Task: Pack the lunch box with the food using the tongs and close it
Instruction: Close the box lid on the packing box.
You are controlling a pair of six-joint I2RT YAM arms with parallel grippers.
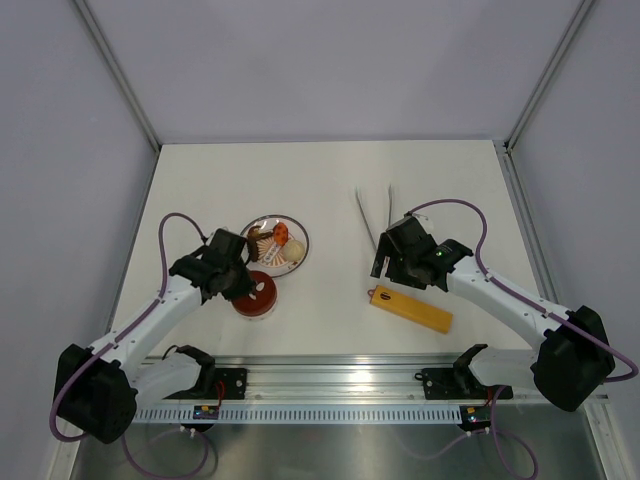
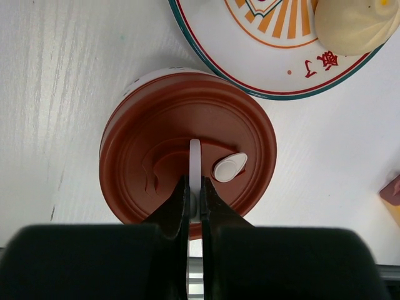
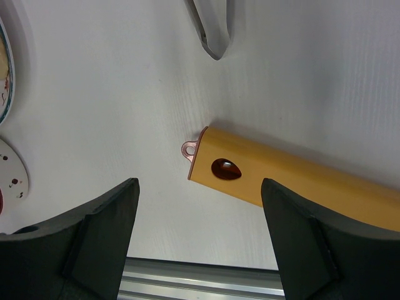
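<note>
The white table (image 1: 330, 180) carries everything. Left of its middle lies the flat plate (image 2: 231, 44), and all the food (image 1: 272, 244) is on it, brown, orange and pale pieces in a loose heap, with a cream-white bun (image 2: 353, 25) near the plate's rim. Nothing has been packed yet.

Just beside the plate, towards the near edge, stands the lunch box (image 1: 255, 297) with its dark-red lid (image 2: 162, 156) seated on top, so its inside is hidden. The left gripper (image 2: 195, 190) sits over the lid, its jaws pinched together on the thin white tab that stands up from the lid's middle.

Right of the middle, a yellow bar (image 3: 300, 181) lies aslant near the near edge. The tongs (image 3: 215, 28) lie further back, their joined end pointing towards the bar but apart from it. The right gripper (image 3: 199, 194) hangs above the bar's end with its jaws spread wide, holding nothing.

The step in hand looks like opening the box. Next the lid must lift straight off without dragging the box, and be set on bare table away from the plate, while the right gripper moves back over the tongs.
</note>
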